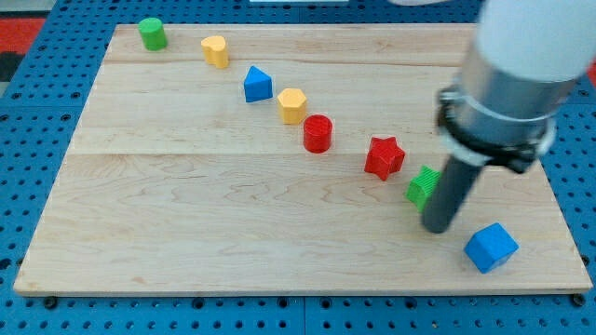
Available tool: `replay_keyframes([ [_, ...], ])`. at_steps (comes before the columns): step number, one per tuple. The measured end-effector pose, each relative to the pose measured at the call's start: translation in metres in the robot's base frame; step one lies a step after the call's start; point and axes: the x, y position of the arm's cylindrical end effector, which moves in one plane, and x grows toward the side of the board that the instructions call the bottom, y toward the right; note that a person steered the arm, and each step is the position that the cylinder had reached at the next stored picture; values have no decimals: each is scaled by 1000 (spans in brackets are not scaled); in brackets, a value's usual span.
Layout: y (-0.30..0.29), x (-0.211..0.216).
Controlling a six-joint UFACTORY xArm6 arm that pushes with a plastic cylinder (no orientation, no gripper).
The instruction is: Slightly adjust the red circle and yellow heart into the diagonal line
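The red circle (318, 133) stands near the board's middle, just below and right of a yellow hexagon (291, 105). The yellow heart (215, 51) sits near the view's top left. Both lie in a diagonal row of blocks running from top left to bottom right. My tip (436, 226) rests on the board at the view's right, touching or just in front of a green star (423, 186), far right of the red circle.
The row also holds a green cylinder (153, 33), a blue triangle (258, 85), a red star (384, 156) and a blue cube (490, 247). The wooden board (186, 233) lies on a blue pegboard. The arm's grey body fills the top right.
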Motion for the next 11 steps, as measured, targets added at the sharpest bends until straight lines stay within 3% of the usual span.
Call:
replay_keyframes([
  [1, -26, 41],
  [2, -6, 65],
  [3, 15, 68],
  [4, 0, 66],
  [5, -87, 28],
  [6, -125, -26],
  [9, -131, -109],
  [11, -98, -115],
])
